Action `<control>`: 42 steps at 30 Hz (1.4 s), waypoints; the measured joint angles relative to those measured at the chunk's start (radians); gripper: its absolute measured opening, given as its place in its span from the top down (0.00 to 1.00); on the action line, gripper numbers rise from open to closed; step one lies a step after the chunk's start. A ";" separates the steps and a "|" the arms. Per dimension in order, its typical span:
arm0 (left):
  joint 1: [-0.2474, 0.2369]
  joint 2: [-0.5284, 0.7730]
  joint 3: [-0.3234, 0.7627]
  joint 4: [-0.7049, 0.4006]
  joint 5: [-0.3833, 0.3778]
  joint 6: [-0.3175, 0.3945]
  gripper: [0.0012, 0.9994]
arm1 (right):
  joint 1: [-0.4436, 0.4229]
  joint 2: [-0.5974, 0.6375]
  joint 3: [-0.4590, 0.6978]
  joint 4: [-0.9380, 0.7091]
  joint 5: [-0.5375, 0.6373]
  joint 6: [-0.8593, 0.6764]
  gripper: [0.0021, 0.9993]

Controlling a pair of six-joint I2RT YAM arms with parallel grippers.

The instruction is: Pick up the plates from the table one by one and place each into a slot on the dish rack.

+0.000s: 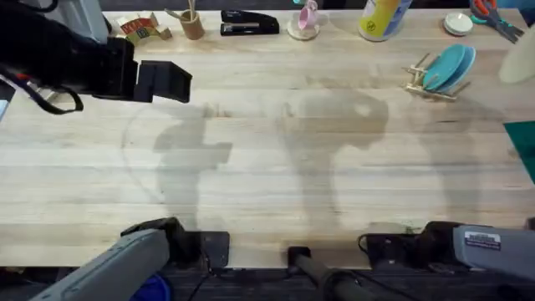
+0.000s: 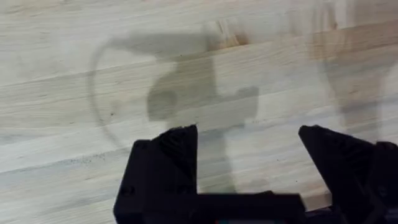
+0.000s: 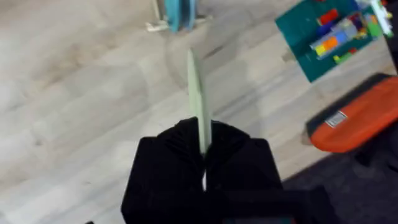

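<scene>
My right gripper (image 3: pixel 202 140) is shut on a pale cream-yellow plate (image 3: pixel 196 93), held edge-on and high above the table (image 3: pixel 93 93). Farther off stands the small wooden dish rack (image 3: pixel 155 25) with teal plates (image 3: pixel 177 12) upright in its slots. From overhead the rack (image 1: pixel 418 79) and its teal plates (image 1: pixel 447 67) sit at the far right. A pale cream shape (image 1: pixel 518 63) at the right edge may be the held plate; I cannot tell. My left gripper (image 2: pixel 249 143) is open over bare wood, and it hangs at the far left (image 1: pixel 167 81).
A teal baseplate (image 3: pixel 323 31) with coloured bricks and an orange case (image 3: pixel 357 121) lie at the table's right edge. Along the far edge stand a stapler (image 1: pixel 249 22), a cup of sticks (image 1: pixel 192 25), a pink item (image 1: pixel 305 23) and a yellow bottle (image 1: pixel 380 18).
</scene>
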 joint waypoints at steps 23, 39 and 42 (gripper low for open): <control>0.000 0.000 0.000 -0.005 0.000 0.000 0.01 | -0.083 0.000 0.007 -0.038 0.001 -0.113 0.97; 0.000 0.000 0.000 -0.084 0.000 0.000 0.01 | -0.148 0.000 0.007 0.046 0.001 -0.114 0.97; 0.000 0.000 0.000 -0.095 0.000 0.000 0.01 | -0.148 0.000 0.007 0.056 0.001 -0.113 0.97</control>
